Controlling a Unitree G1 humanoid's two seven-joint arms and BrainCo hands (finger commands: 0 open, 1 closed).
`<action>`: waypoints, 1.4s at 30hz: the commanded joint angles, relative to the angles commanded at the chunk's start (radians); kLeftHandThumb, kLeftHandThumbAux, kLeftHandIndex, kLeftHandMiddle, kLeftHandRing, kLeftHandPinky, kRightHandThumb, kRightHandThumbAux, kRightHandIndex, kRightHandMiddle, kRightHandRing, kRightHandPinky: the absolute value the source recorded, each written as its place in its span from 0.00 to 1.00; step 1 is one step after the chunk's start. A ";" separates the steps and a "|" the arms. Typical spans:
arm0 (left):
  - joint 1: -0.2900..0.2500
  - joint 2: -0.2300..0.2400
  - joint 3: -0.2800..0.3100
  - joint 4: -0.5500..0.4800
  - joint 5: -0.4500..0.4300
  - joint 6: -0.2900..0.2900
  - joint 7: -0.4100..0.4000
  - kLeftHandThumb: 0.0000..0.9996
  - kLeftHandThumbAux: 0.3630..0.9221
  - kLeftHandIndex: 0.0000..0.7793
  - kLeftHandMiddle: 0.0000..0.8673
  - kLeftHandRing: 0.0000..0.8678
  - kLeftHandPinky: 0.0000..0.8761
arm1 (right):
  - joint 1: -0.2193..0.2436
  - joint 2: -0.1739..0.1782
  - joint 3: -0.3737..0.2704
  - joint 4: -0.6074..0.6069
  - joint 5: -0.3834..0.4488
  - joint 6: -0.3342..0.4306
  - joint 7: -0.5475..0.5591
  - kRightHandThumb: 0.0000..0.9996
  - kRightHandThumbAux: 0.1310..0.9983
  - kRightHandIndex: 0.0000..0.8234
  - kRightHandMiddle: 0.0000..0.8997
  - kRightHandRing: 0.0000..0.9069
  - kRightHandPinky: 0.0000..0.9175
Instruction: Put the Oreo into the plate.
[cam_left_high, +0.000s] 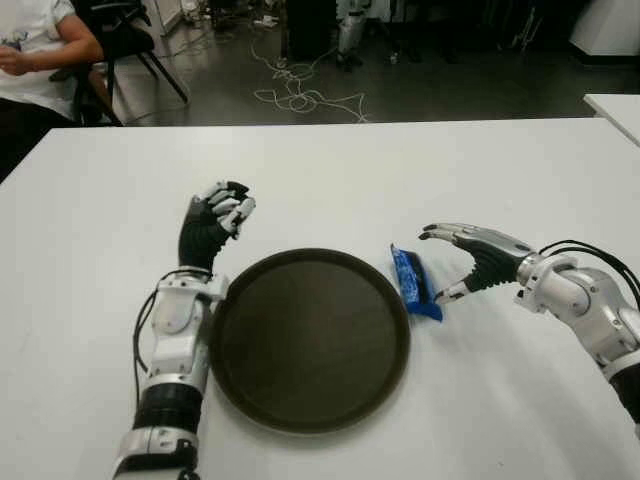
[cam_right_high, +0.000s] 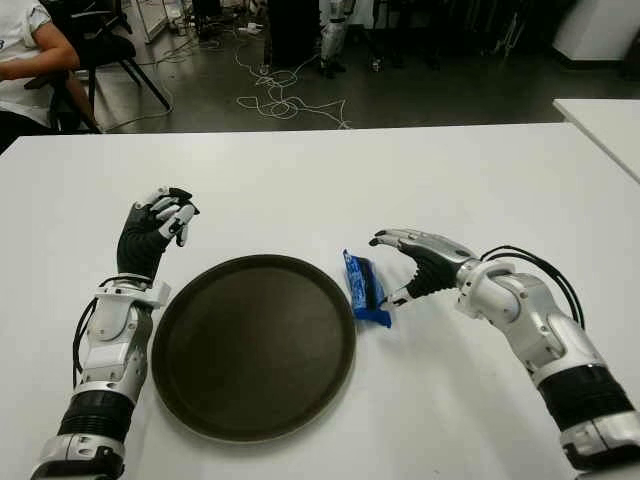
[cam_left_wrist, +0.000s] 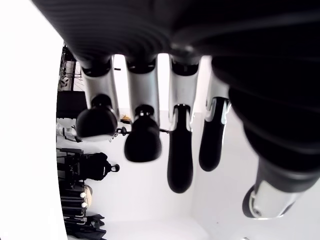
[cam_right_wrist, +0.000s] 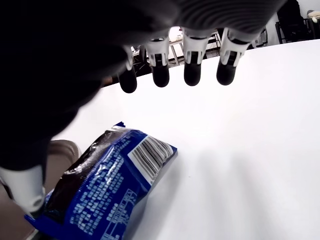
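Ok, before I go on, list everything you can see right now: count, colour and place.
Blue Oreo packet: one, blue, lying on the table just right of the plate, beside its rim.
Round dark brown plate: one, dark brown, on the table between the hands, nothing in it.
White table: one, white, under everything.
Second white table: one, far right.
Cables: light, on the dark floor beyond.
Seated person: one, white top, far left.
Left hand: fingers curled, holding nothing, left of the plate.
Right hand: fingers spread, right of the packet, not grasping it.
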 joint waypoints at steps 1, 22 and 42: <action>0.000 0.000 0.000 0.001 0.000 -0.001 -0.001 0.86 0.52 0.55 0.64 0.89 0.92 | 0.000 0.001 0.000 0.002 -0.001 -0.002 -0.003 0.00 0.55 0.00 0.00 0.00 0.00; -0.007 -0.001 0.002 0.010 -0.006 -0.006 -0.010 0.86 0.53 0.54 0.61 0.90 0.94 | -0.009 0.028 0.017 -0.011 0.006 -0.032 0.004 0.00 0.49 0.00 0.00 0.00 0.00; -0.007 -0.002 0.001 0.011 0.000 -0.005 0.000 0.86 0.53 0.54 0.64 0.90 0.93 | -0.007 0.056 0.026 -0.035 -0.018 -0.006 -0.014 0.00 0.50 0.00 0.00 0.00 0.00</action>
